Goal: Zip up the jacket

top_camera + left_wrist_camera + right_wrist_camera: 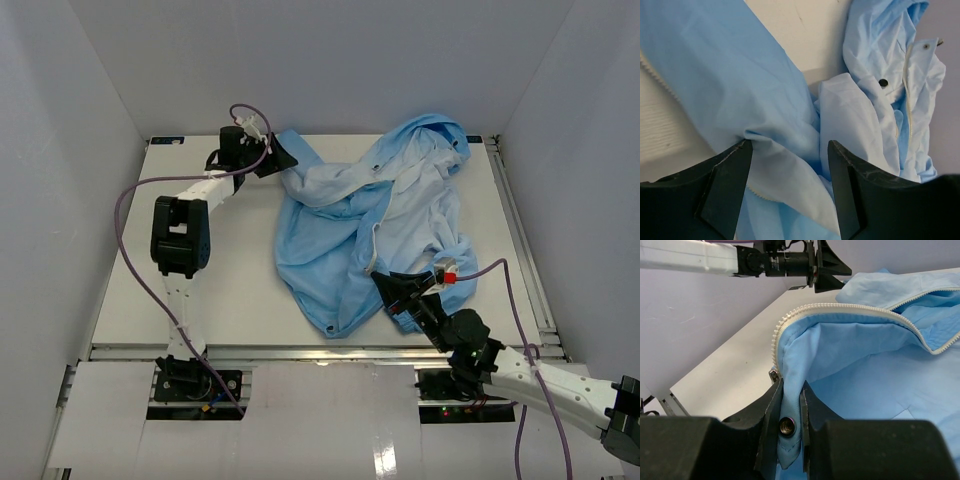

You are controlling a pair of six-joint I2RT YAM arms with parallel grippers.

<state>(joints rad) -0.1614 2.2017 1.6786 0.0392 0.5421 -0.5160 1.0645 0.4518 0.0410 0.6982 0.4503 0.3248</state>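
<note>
Jacket hem sat pinched in right gripper; left gripper spread, seemingly empty. Alignment step: opposite zipper edge needed grasping.

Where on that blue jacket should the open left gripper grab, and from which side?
Probably the toothed zipper edge of the jacket, from the left side, jaws across the strip: it is a thin, flat hem. The right gripper pinches the edge near the zipper's end.

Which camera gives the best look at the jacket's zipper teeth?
The right wrist view: the zipper teeth run close and sharp across the jacket. The left wrist view catches only short, small stretches; the top view shows just a thin pale line.
</note>
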